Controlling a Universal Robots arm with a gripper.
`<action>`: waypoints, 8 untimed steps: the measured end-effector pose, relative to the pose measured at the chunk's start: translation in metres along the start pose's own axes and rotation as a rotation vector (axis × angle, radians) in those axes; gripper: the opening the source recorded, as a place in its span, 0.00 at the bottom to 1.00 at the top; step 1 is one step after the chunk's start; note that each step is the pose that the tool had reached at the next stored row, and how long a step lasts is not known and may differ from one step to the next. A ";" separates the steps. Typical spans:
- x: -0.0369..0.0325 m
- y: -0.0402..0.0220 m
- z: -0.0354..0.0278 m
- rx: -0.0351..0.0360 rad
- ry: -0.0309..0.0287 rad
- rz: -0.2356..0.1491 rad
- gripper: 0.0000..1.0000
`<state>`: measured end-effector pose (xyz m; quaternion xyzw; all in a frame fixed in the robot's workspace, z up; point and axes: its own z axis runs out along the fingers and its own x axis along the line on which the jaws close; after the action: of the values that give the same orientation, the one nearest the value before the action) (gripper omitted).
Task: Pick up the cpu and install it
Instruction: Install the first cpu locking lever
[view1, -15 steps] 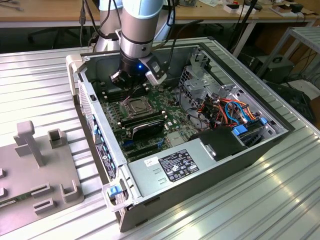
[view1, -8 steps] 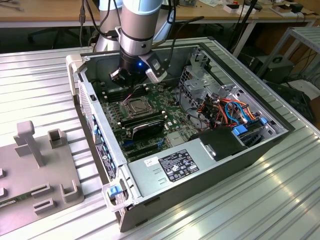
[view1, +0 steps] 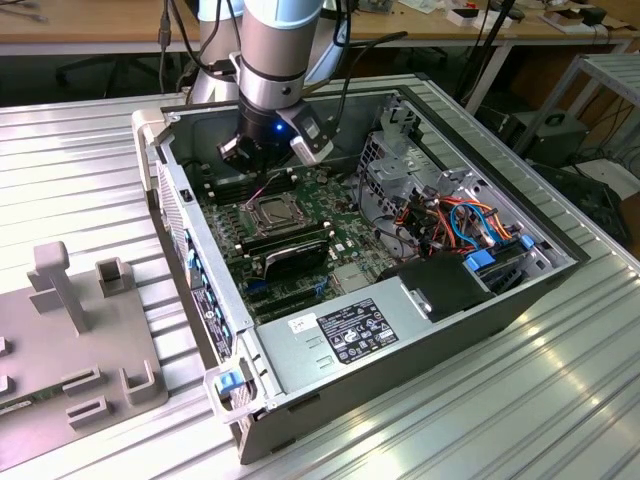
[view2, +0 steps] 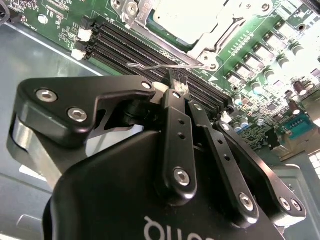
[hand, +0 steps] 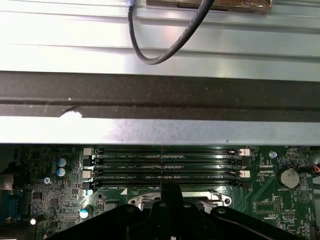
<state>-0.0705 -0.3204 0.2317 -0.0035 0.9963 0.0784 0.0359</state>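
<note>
**Tool.** The black two-fingered tool (view2: 174, 82) had its fingers brought together at the tips, and we saw nothing held between them. It hung low inside the open dark-grey computer case (view1: 500, 300), which lay on its side across the middle of the ribbed aluminium table (view1: 90, 140).

**Cpu.** The small flat square silver-grey cpu (view2: 182, 17) sat in the dark square socket near the middle of the green motherboard (view1: 340, 215), under the hinged bright metal frame (view2: 200, 47). We judged the picking and seating as done.

**Key relation.** In the second wrist view the cpu lay just beyond the fingertips, across a thin bare wire lever (view2: 150, 65) sticking out from the socket's corner over the memory slots.
- The tips stood right at that lever. We could not tell whether they were touching it or just short of it.
- The cpu is square, so it has no long axis to align to.
- The four long black memory slots (hand: 170, 165) ran parallel to the socket edge nearest the tool, and the lever crossed over them at an angle. The slots lay on the tool's side of the socket.
- The lever was not latched.

**Surroundings.**
- A silver power-supply box (view1: 340, 335) lay along the case's near wall.
- Orange and blue cables (view1: 470, 225) were bundled toward the case corner at the exterior view's right.
- A grey plastic fixture tray (view1: 60, 350) sat at the table's edge on the exterior view's left, well apart from the case.
- Nothing stood between tool and socket.
</note>
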 end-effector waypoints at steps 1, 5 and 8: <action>-0.0002 0.0002 0.0001 0.0000 0.0000 0.000 0.11; -0.0016 0.0005 0.0004 -0.0004 0.0000 0.000 0.11; -0.0024 0.0010 0.0007 -0.0010 0.0000 0.000 0.11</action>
<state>-0.0680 -0.3193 0.2314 -0.0036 0.9962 0.0789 0.0359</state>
